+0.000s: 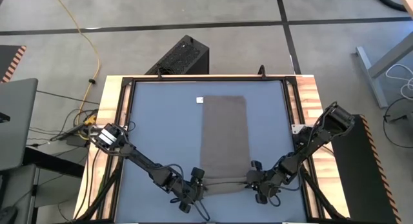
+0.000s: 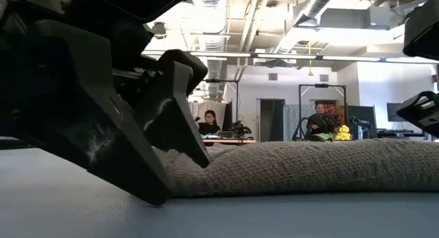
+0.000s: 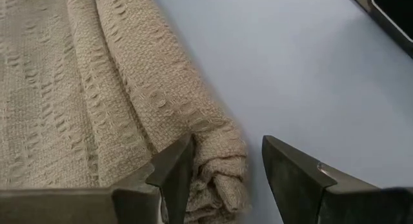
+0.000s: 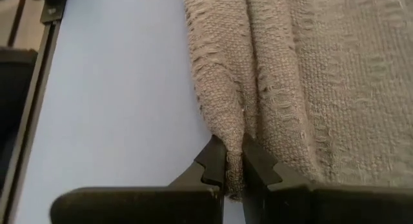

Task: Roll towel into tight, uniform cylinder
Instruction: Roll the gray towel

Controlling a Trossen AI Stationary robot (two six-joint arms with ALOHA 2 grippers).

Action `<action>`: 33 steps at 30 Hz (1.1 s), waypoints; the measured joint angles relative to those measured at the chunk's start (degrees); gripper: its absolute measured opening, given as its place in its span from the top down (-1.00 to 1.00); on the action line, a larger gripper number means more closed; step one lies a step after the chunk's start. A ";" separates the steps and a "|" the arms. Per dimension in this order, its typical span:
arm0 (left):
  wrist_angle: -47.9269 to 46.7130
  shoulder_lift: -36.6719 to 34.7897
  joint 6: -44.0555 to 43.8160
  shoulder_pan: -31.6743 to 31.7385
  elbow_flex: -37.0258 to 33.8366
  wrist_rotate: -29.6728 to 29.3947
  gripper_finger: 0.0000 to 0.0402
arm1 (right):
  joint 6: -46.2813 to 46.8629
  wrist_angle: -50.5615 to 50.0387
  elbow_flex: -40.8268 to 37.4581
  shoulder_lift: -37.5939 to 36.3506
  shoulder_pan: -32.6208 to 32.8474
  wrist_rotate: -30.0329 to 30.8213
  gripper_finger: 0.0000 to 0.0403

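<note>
- The table point(image 1: 155, 121) has a blue-grey top framed by a dark rim with wooden strips along both sides.
- The towel point(image 1: 224, 137), taupe and loosely woven, lies lengthwise a little right of the table's middle, flat over most of its length. Its near end is turned over into a low, short roll that runs crosswise between the two arms.
- From table height the roll point(image 2: 302, 166) shows as a soft rounded ridge resting on the tabletop.
- The left pincer point(image 1: 197, 184) sits at the roll's left end, its two dark fingers spread apart. One finger point(image 3: 174, 175) touches the cloth at the rolled end, the other stands on bare table just beside it, so nothing is clamped.
- The right pincer point(image 1: 255, 183) is at the roll's right end, clenched on a fold of the towel's edge, with the cloth pinched thin between its fingertips point(image 4: 213, 162).
- A small white tag point(image 1: 199, 100) lies at the towel's far left corner, flat on the table.
</note>
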 joint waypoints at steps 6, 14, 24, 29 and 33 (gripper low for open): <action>-0.34 1.05 -2.84 0.16 0.02 -0.98 0.28 | 3.69 0.13 0.00 -0.07 0.09 -0.08 0.79; -0.68 0.11 -11.71 1.93 -0.17 2.33 0.93 | 7.62 -0.33 -0.05 -2.66 0.49 -1.47 0.79; 0.08 -4.24 -24.23 9.09 -0.42 30.63 0.95 | 22.06 -3.06 0.00 -6.98 0.79 -5.14 0.80; 0.04 -4.19 -31.39 11.77 -0.42 36.88 0.96 | 29.55 -2.78 0.10 -3.35 0.79 -5.70 0.80; -1.65 -4.22 -37.08 14.05 -0.42 39.85 0.96 | 33.54 -1.52 0.20 -0.20 0.71 -6.62 0.80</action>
